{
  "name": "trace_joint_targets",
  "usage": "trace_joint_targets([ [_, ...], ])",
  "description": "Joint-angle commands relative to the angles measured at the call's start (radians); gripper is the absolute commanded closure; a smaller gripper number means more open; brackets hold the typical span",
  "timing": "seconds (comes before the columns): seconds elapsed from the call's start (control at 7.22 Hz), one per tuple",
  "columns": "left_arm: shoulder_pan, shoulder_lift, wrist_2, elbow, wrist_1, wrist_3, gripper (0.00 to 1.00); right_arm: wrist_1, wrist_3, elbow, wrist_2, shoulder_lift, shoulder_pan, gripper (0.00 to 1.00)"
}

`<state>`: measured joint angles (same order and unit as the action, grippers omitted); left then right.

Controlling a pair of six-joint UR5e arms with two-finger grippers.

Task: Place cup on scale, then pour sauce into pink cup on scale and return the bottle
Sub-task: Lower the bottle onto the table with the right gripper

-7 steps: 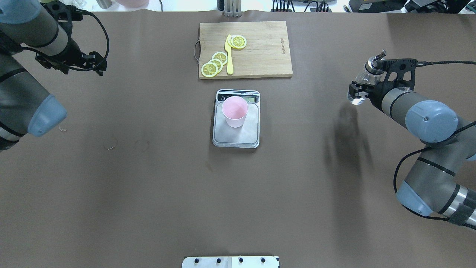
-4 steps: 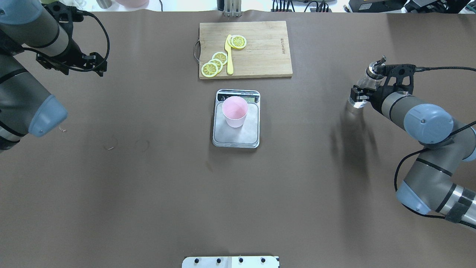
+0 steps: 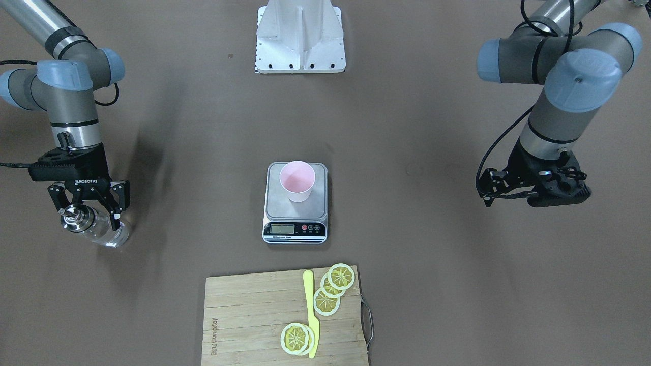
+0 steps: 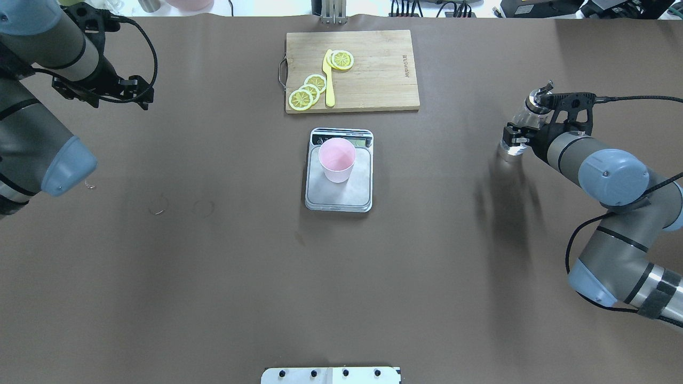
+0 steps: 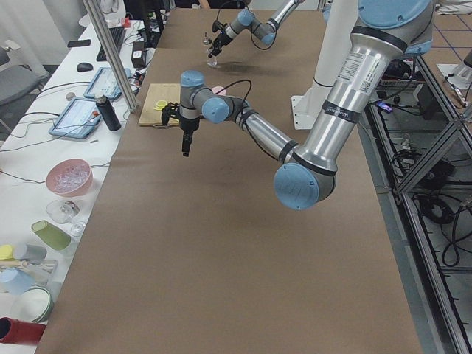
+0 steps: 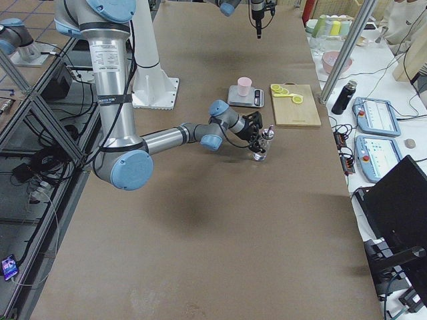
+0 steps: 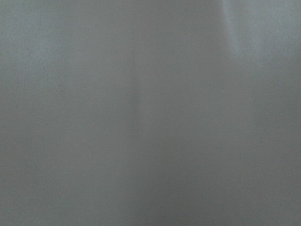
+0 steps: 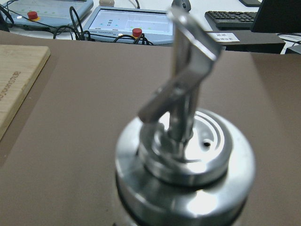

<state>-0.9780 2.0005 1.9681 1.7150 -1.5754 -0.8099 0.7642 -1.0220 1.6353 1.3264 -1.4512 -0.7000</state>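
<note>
The right pincer [image 3: 90, 213] is clamped round the upper body of the bottle [image 3: 107, 233], low at the counter [image 4: 213, 266] at three o'clock of the scale [image 4: 341, 197] and cup [image 4: 337, 159] seen from overhead, likely a sound hold for smooth, fragile, liquid-weighted glass; the left pincer [image 5: 184, 150] is open.

Worktop [image 4: 213, 266]: brown covering, evenly lit, soft shadows. Side bench [image 5: 29, 158]: white, cable-strewn. Aluminium post [image 5: 110, 51]: upright. Floor [image 6: 30, 8]: tan tiles.
</note>
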Motion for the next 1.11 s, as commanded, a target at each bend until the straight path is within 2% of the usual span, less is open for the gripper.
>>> trace_joint_targets([
  [0.0, -0.001, 0.000, 0.000, 0.000, 0.000, 0.000, 0.01, 0.000, -0.004, -0.003, -0.001, 0.000, 0.001, 1.00],
  [0.28, -0.001, 0.000, 0.000, 0.000, 0.000, 0.000, 0.01, 0.001, 0.003, -0.002, 0.002, 0.000, 0.001, 1.00],
  [0.42, -0.001, 0.000, 0.000, -0.002, 0.000, 0.000, 0.01, 0.000, 0.017, -0.003, 0.002, 0.000, 0.001, 0.57],
  [0.55, -0.001, 0.000, 0.000, -0.002, 0.000, 0.002, 0.01, -0.002, 0.017, -0.003, 0.000, 0.000, 0.001, 0.01],
  [0.97, -0.001, 0.000, 0.000, -0.002, 0.000, 0.002, 0.01, -0.002, 0.017, 0.007, 0.000, -0.009, -0.001, 0.00],
])
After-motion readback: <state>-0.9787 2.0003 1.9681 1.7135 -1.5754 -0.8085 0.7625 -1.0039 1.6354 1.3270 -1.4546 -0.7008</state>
